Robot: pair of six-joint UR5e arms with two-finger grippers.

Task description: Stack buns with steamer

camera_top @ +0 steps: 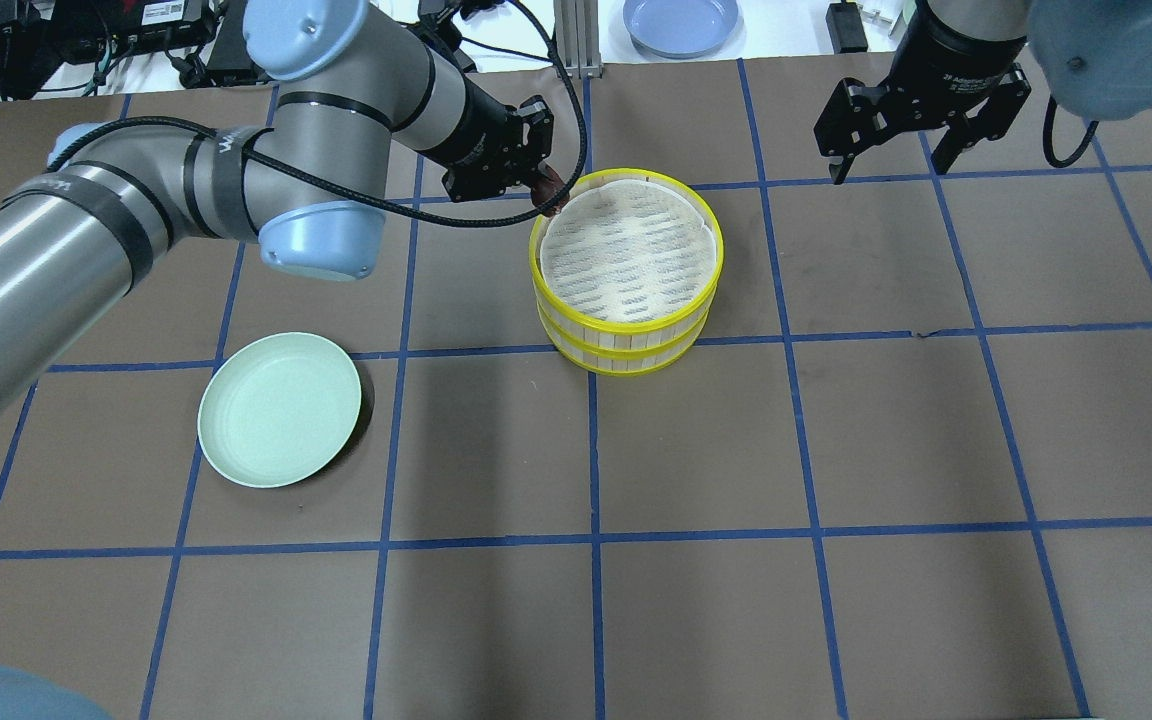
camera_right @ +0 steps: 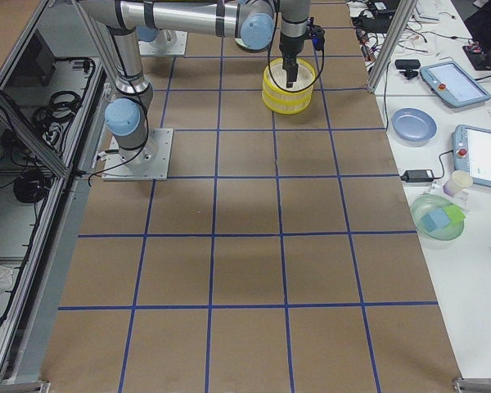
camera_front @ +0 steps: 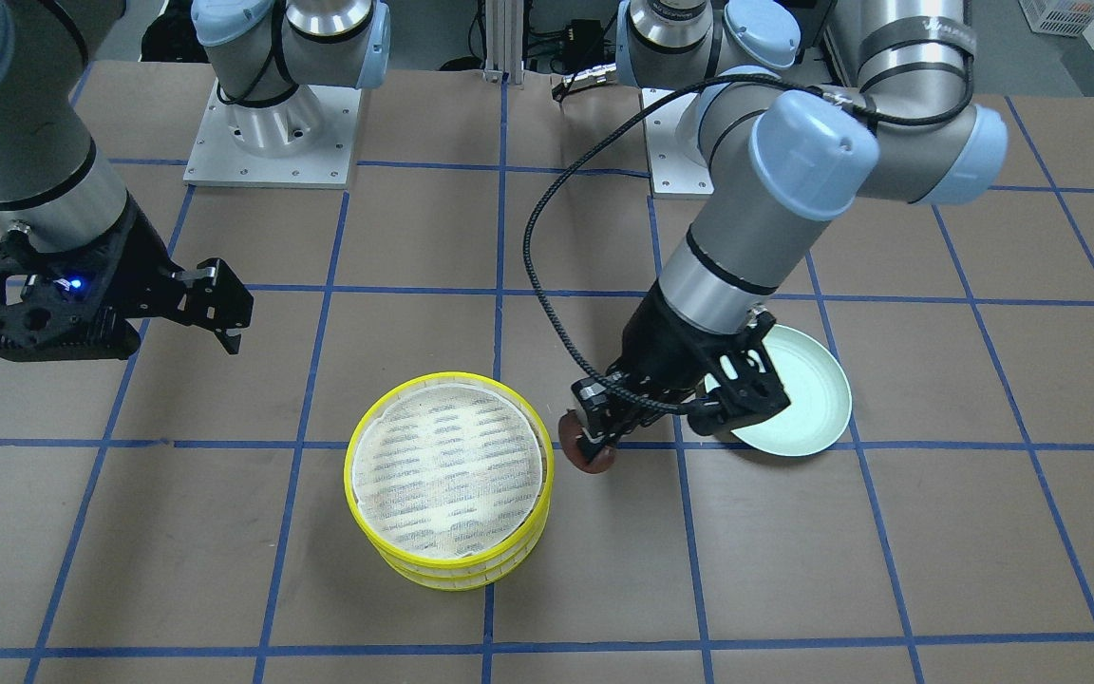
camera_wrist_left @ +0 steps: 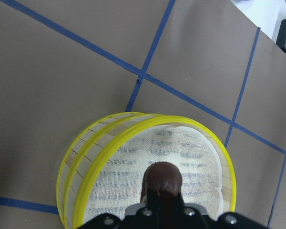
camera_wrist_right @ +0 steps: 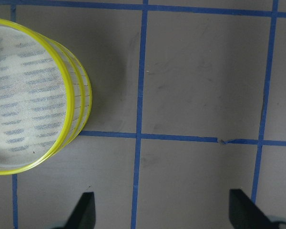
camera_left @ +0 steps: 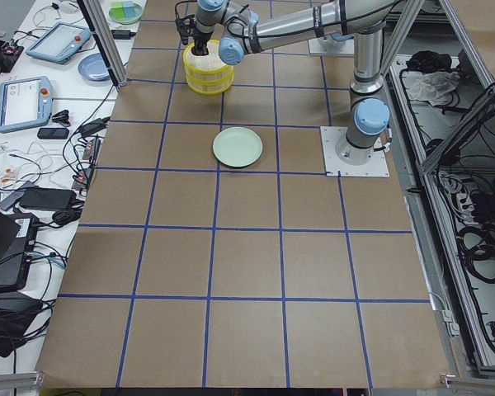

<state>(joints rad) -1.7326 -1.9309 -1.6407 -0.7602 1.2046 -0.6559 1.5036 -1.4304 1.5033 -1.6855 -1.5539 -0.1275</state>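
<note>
The left gripper (camera_front: 593,439) is clamped on the dark brown bun (camera_front: 571,437), which pokes out past its fingertips and hangs in the air. Just ahead of and below those fingertips is the yellow steamer (camera_front: 457,567), two tiers sitting one on the other. In the wrist view the bun sits over the near edge of the white cloth (camera_wrist_left: 181,143) lining the top tier, so it looks to be at the rim and clear of it. The pale green plate (camera_top: 281,410) lies behind this gripper, well apart from it, with nothing on it.

The right gripper (camera_top: 886,165) hovers with its fingers spread and nothing between them, the steamer off to one side of it.

The white bun shows in no view; whether it lies in the lower tier I cannot tell. By my reading the job is far along. What remains is to carry the brown bun in over the cloth, lower it and let go.
</note>
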